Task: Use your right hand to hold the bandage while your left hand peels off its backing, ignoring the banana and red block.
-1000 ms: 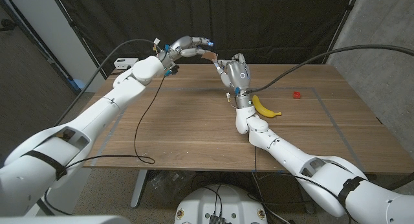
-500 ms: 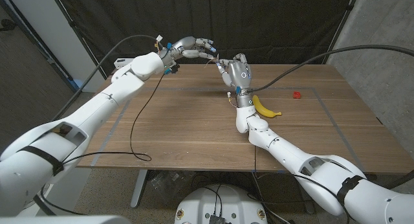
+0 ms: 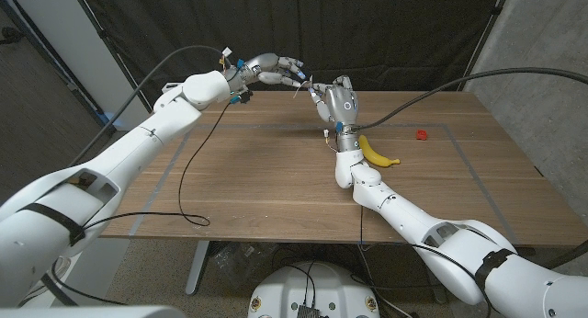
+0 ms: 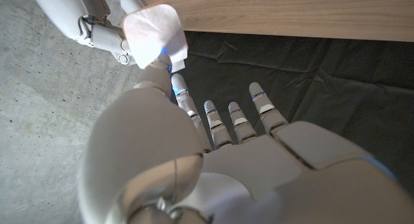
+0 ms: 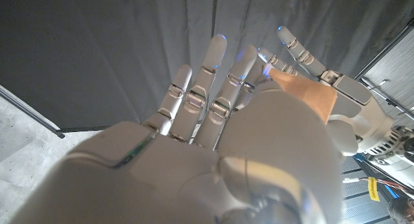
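Both hands meet in the air over the table's far edge. My right hand (image 3: 338,102) stands upright and pinches the tan bandage (image 5: 309,94) under its thumb. My left hand (image 3: 271,70) reaches in from the left, its fingertips against the bandage (image 3: 301,84). In the left wrist view its thumb presses a pale white backing flap (image 4: 152,33), with fingers of the right hand (image 4: 90,17) just behind it. In the right wrist view the left hand (image 5: 349,101) lies right behind the bandage.
A yellow banana (image 3: 377,153) lies on the wooden table (image 3: 248,171) beside my right wrist. A small red block (image 3: 422,134) sits further right. A black cable (image 3: 197,185) hangs from the left arm over the table. A dark curtain stands behind.
My left arm has shifted slightly and its hand has closed in a little on the right hand. Less of the tan strip shows between the hands. The right hand has stayed put.
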You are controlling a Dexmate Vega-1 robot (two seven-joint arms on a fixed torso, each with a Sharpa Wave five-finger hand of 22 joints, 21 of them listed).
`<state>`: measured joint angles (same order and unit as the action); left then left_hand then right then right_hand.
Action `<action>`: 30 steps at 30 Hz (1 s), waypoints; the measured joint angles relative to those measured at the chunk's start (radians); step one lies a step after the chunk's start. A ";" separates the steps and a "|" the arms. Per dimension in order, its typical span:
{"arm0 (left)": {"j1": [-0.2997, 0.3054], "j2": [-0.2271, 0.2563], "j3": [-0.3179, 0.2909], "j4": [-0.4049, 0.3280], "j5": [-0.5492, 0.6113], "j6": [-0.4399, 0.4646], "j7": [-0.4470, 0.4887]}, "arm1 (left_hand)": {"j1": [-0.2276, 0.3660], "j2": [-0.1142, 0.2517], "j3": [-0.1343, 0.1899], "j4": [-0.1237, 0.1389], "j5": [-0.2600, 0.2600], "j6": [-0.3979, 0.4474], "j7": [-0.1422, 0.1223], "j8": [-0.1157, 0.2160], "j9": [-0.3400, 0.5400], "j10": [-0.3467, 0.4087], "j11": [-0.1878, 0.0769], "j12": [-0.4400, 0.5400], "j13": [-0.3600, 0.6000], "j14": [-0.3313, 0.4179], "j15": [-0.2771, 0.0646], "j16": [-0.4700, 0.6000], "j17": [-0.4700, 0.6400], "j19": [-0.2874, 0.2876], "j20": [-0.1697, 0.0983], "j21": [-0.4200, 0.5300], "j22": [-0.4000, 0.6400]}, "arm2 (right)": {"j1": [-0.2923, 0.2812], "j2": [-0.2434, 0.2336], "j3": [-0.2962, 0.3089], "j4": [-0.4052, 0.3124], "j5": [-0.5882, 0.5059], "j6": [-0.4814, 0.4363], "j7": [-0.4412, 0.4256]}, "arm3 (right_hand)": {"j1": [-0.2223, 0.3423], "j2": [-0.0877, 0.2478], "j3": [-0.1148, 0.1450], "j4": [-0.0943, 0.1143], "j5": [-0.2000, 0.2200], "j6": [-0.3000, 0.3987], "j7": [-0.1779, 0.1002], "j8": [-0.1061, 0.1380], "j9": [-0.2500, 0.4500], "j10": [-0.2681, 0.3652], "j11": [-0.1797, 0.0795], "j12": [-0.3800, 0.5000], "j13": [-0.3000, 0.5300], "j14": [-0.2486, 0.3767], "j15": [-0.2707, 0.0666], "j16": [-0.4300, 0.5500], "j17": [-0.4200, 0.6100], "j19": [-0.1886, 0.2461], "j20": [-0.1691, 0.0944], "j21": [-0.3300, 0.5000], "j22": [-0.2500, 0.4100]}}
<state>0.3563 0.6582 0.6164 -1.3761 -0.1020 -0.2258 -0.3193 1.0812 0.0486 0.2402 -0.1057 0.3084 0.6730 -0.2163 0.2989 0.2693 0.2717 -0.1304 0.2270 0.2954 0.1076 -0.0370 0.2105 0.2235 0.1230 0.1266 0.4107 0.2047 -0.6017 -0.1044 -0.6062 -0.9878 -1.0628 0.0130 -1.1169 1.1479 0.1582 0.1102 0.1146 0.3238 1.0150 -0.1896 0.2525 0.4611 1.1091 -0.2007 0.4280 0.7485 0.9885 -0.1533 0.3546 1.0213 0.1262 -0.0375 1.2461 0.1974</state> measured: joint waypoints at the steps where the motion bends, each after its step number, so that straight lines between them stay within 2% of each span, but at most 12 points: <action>1: -0.006 -0.002 0.004 0.009 0.000 0.000 -0.009 | -0.008 0.008 -0.003 0.003 0.000 -0.020 -0.002 -0.014 -0.007 -0.009 0.001 -0.003 -0.002 -0.001 0.001 -0.004 -0.001 0.000 0.000 0.000 0.000 | 0.000 0.003 0.005 0.003 -0.005 0.003 0.000 | 0.000 0.000 0.000 0.000 0.000 0.000 0.000 0.000 0.000 0.000 0.000 0.000 0.000 0.000 0.000 0.000 0.000 0.000 0.000 0.000 -0.001; 4: -0.020 -0.009 0.012 0.026 0.000 -0.002 -0.030 | -0.005 0.010 -0.005 0.005 0.000 -0.060 -0.004 -0.041 -0.020 -0.021 0.008 -0.003 -0.003 -0.012 0.001 -0.007 -0.005 -0.004 -0.004 0.000 0.000 | 0.000 0.011 0.016 0.011 -0.015 0.010 0.000 | 0.000 0.000 0.000 0.000 0.000 0.000 0.000 -0.003 0.004 0.000 0.000 -0.007 0.000 0.000 0.000 0.000 0.000 0.000 0.000 0.000 -0.002; 6: -0.032 -0.015 0.020 0.041 0.000 -0.008 -0.045 | -0.005 0.010 -0.005 0.005 0.000 -0.069 -0.003 -0.044 -0.023 -0.027 0.003 -0.009 -0.006 -0.014 0.004 -0.007 -0.005 -0.006 -0.006 0.000 0.000 | 0.001 0.016 0.023 0.018 -0.022 0.015 0.000 | 0.000 0.000 0.000 0.000 0.000 0.000 0.000 -0.003 0.005 0.000 0.000 -0.007 0.000 0.000 0.000 0.000 0.000 0.000 0.000 0.000 -0.002; 13: -0.079 -0.036 0.051 0.094 0.000 -0.031 -0.119 | 0.013 0.082 0.012 0.022 0.000 -0.068 -0.006 -0.060 -0.037 -0.062 0.016 -0.018 -0.012 -0.052 0.020 -0.012 -0.005 -0.013 -0.013 0.000 0.000 | 0.003 0.030 0.042 0.030 -0.040 0.026 0.000 | 0.000 0.000 0.000 0.000 0.000 0.000 0.000 -0.004 0.006 0.004 0.004 -0.008 0.005 0.000 0.000 0.000 0.005 0.000 0.000 0.000 -0.002; 14: -0.087 -0.040 0.056 0.103 0.000 -0.036 -0.137 | 0.003 0.092 0.013 0.023 0.000 -0.042 -0.003 -0.056 -0.040 -0.062 0.016 -0.018 -0.012 -0.053 0.021 -0.012 -0.005 -0.016 -0.016 0.000 0.000 | 0.004 0.032 0.045 0.032 -0.042 0.026 0.000 | 0.000 0.000 -0.003 0.003 0.000 0.000 0.000 -0.006 0.006 0.004 0.004 -0.008 0.005 0.000 0.000 0.000 0.005 0.000 0.000 0.000 -0.002; 17: -0.104 -0.049 0.066 0.121 -0.002 -0.046 -0.164 | 0.003 0.092 0.007 0.029 -0.003 0.035 0.003 -0.034 -0.049 -0.061 0.016 -0.011 -0.017 -0.053 0.021 -0.012 -0.010 -0.018 -0.018 0.000 0.000 | 0.004 0.036 0.050 0.034 -0.045 0.026 0.000 | 0.000 0.000 -0.004 0.004 0.000 0.000 0.000 -0.006 0.005 0.004 0.004 -0.008 0.005 0.003 0.003 0.000 0.009 0.000 0.000 0.000 -0.001; 22: -0.121 -0.058 0.073 0.146 -0.010 -0.057 -0.189 | -0.011 0.078 -0.005 0.029 -0.007 0.095 0.009 -0.021 -0.058 -0.041 0.008 -0.004 -0.022 -0.047 0.027 -0.011 -0.015 -0.018 -0.018 0.000 0.000 | 0.004 0.040 0.054 0.036 -0.047 0.025 0.000 | 0.000 0.000 -0.004 0.004 -0.001 0.004 -0.004 -0.007 0.004 0.003 0.004 -0.008 0.009 0.004 0.003 0.000 0.009 0.000 0.000 0.000 0.001; 25: -0.122 -0.062 0.073 0.152 -0.016 -0.062 -0.190 | -0.014 0.074 -0.014 0.024 -0.013 0.161 0.019 -0.003 -0.064 -0.017 0.009 0.003 -0.026 -0.035 0.022 -0.007 -0.014 -0.021 -0.015 0.000 0.000 | 0.005 0.040 0.054 0.036 -0.048 0.024 0.000 | 0.000 0.000 -0.004 0.004 -0.004 0.012 -0.012 -0.010 0.004 0.003 0.004 -0.008 0.009 0.004 0.003 0.000 0.014 0.000 0.000 0.006 0.001; 27: -0.121 -0.064 0.070 0.155 -0.024 -0.067 -0.190 | -0.005 0.065 -0.018 0.022 -0.016 0.162 0.021 0.001 -0.065 -0.014 0.009 0.005 -0.027 -0.034 0.021 -0.007 -0.015 -0.022 -0.014 0.000 0.000 | 0.006 0.040 0.053 0.036 -0.048 0.021 0.000 | 0.000 0.000 -0.004 0.004 -0.004 0.013 -0.013 -0.011 0.004 0.006 0.002 -0.008 0.009 0.004 0.003 0.000 0.014 0.000 0.000 0.009 0.001; 30: -0.112 -0.064 0.064 0.153 -0.031 -0.071 -0.187 | -0.010 0.050 -0.032 0.021 -0.016 0.034 0.000 -0.065 -0.066 -0.049 0.014 -0.006 -0.031 -0.032 0.025 -0.007 -0.015 -0.026 -0.010 0.000 0.000 | 0.009 0.040 0.050 0.038 -0.040 0.011 0.000 | 0.000 0.000 -0.004 0.004 -0.004 0.013 -0.013 -0.012 0.005 0.007 0.000 -0.008 0.009 0.004 0.003 0.000 0.014 0.000 0.000 0.009 0.001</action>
<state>0.2447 0.5945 0.6805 -1.2228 -0.1326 -0.2973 -0.5059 1.0717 0.0987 0.2080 -0.0851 0.2919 0.7072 -0.2162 0.2335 0.2032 0.2227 -0.1160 0.2208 0.2644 0.0756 -0.0121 0.2040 0.2090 0.0973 0.1163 0.4106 0.2048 -0.5929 -0.0645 -0.5564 -0.9503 -1.1031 0.0241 -1.1171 1.1477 0.1580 0.1058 0.1189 0.3199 1.0275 -0.2023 0.2408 0.4657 1.1160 -0.2004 0.4205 0.7577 0.9921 -0.1498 0.3545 1.0351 0.1262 -0.0375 1.2546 0.1980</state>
